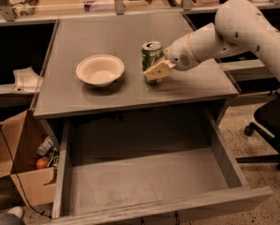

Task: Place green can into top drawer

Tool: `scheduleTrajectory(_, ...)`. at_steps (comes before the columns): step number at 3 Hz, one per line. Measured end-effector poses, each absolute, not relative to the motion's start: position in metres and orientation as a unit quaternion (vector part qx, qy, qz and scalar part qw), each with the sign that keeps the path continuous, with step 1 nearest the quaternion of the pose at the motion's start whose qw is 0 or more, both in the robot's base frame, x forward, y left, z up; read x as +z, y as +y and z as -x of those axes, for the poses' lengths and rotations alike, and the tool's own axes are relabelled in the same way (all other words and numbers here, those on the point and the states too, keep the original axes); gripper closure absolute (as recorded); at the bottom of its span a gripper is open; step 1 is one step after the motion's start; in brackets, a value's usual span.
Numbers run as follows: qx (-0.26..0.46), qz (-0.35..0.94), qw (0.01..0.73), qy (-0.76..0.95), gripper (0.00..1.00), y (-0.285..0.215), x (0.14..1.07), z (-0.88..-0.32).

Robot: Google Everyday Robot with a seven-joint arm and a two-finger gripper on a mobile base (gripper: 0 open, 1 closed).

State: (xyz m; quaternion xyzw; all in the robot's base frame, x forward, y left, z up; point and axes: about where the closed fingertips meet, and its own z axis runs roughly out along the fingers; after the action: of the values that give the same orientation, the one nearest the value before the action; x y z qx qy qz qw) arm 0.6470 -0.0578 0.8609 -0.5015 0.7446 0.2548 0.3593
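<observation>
The green can [151, 55] stands upright on the grey table top [106, 27], right of the middle. My gripper [157, 71] reaches in from the right on a white arm, and its cream fingers [159, 70] sit around the can's lower half. The can still rests on the table. The top drawer [144, 182] is pulled wide open below the table's front edge, with a bare grey bottom.
A cream round bowl [100, 70] sits on the table left of the can. A brown cardboard box [22, 165] with small items stands on the floor at the left. A black office chair [270, 125] is at the right. Shelving uprights line the table's back edge.
</observation>
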Motion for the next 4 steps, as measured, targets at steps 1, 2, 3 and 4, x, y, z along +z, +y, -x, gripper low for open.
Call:
scheduleTrajectory(1, 0.235, 0.475, 0.403, 0.746, 1.00, -0.077, 0.901, -0.625)
scheduleTrajectory(2, 0.233, 0.473, 0.409, 0.745, 1.00, -0.077, 0.898, -0.627)
scheduleTrajectory(3, 0.223, 0.469, 0.429, 0.739, 1.00, -0.082, 0.908, -0.614)
scheduleTrajectory(4, 0.211, 0.460, 0.450, 0.736, 1.00, -0.092, 0.921, -0.594)
